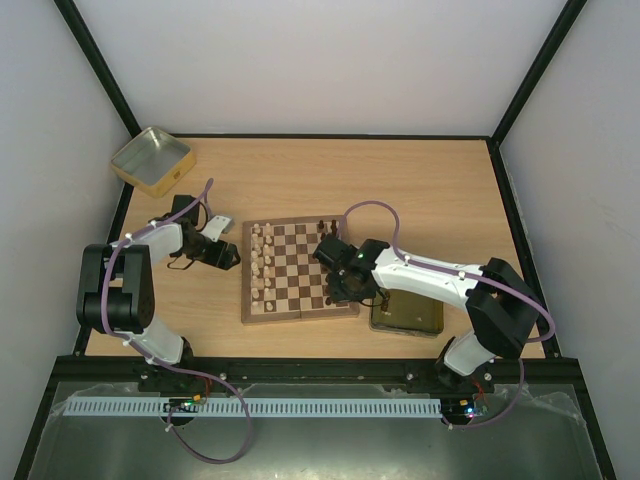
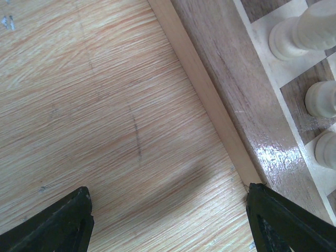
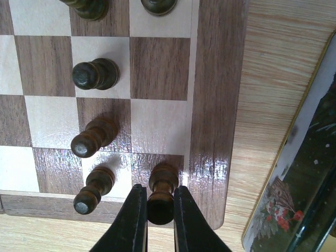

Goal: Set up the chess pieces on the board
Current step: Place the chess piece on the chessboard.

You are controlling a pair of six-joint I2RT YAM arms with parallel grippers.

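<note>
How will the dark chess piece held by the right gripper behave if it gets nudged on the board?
The dark piece in the right gripper looks like rigid turned wood, so it probably won't flex. Tall and narrow on a small base, it likely tips if nudged sideways. The glossy board may also let it slide.

A: What is crowding the right gripper (image 3: 160, 210), clamped on the corner piece (image 3: 161, 186)?
B: A dark pawn (image 3: 93, 190) is standing on the neighbouring square, just beside one finger. More dark pieces (image 3: 97, 73) are filling the squares beyond. Toward the tin (image 3: 302, 184), the board (image 3: 215, 105) rim and a table (image 3: 262, 105) strip are lying open.
A: And the left gripper (image 2: 168, 220)?
B: It is hanging spread over bare table beside the board. Cream pieces (image 2: 299, 34) are standing only past the rim.
</note>
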